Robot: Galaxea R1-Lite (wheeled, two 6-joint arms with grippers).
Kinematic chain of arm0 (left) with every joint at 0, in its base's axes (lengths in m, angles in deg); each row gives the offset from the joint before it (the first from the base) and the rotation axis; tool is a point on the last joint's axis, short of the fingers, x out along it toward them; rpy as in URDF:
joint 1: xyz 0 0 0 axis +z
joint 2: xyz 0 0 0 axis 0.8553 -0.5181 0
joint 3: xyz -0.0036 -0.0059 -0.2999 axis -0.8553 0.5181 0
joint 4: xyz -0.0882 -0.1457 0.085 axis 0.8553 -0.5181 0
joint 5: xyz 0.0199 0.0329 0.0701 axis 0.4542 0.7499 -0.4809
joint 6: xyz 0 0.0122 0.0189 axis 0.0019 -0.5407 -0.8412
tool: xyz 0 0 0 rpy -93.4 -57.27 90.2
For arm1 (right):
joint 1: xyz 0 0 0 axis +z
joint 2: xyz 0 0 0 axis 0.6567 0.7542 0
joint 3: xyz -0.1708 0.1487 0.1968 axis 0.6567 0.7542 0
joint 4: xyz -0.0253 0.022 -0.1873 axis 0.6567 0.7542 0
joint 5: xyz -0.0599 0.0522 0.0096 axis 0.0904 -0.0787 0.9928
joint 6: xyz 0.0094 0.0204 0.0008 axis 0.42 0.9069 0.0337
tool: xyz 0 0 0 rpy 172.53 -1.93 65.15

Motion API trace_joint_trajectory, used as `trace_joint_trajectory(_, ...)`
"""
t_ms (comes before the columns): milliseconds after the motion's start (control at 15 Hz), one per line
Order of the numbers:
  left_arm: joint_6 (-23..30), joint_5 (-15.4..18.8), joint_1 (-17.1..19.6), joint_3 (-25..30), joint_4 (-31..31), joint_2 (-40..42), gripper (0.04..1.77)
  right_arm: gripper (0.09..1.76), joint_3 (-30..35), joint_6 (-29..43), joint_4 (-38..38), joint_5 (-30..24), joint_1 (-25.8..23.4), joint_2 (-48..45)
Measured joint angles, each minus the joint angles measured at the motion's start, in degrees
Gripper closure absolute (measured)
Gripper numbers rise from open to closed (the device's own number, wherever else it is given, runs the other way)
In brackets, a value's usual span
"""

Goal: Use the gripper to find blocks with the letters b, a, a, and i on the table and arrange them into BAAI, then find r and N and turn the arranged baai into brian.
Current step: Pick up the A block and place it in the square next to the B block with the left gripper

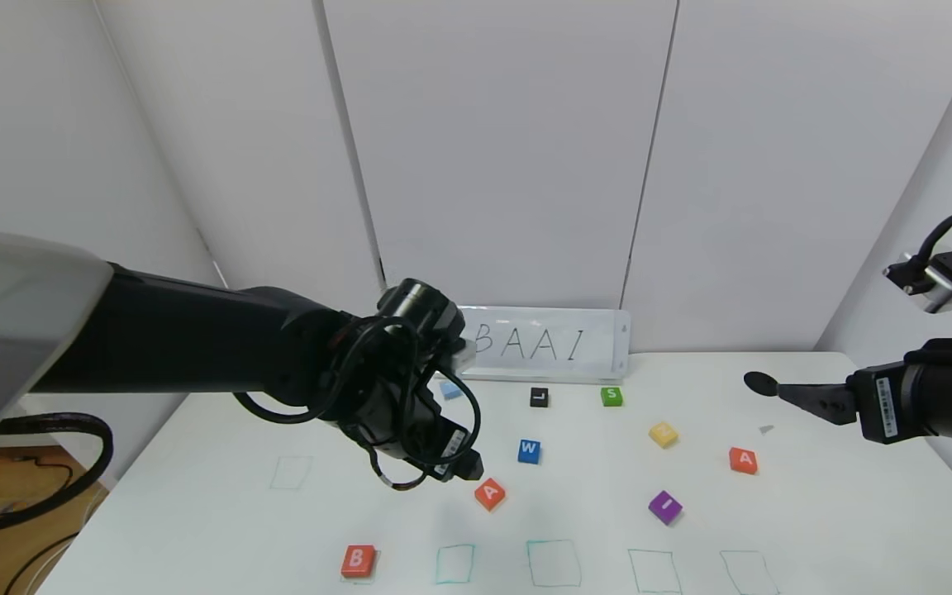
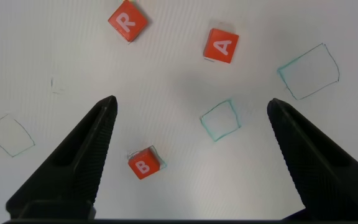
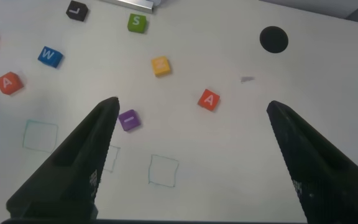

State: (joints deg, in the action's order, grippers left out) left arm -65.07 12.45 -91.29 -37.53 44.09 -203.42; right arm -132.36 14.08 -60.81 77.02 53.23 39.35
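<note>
- Left gripper (image 2: 191, 118), jaws spread and empty, hovers over the table (image 1: 815, 529) just behind the B block (image 1: 358, 560).
- Nearest A block (image 1: 489, 493) sits beyond B, toward the BAAI sign (image 1: 546, 343); it looks light, rigid and smooth-faced, so pinch opposite flat sides.
- Right gripper (image 3: 191, 118), spread and empty, is parked well right of B.

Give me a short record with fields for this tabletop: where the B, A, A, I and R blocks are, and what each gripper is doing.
B block: near front edge, by the leftmost of the front green squares
first A block: mid-table, loose, beside the left gripper
second A block: right side, loose
I block: purple, right of centre, loose
R block: seen only in wrist views
left gripper: open, empty, above the table
right gripper: open, empty, raised at right edge
</note>
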Motion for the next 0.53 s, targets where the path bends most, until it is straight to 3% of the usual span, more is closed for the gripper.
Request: trace_joint_trajectory(533, -1.5, -0.2, -3.0, -3.4, 0.5, -8.6, 0.09, 0.14, 0.5, 0.0, 0.0, 0.1, 1.5, 0.1)
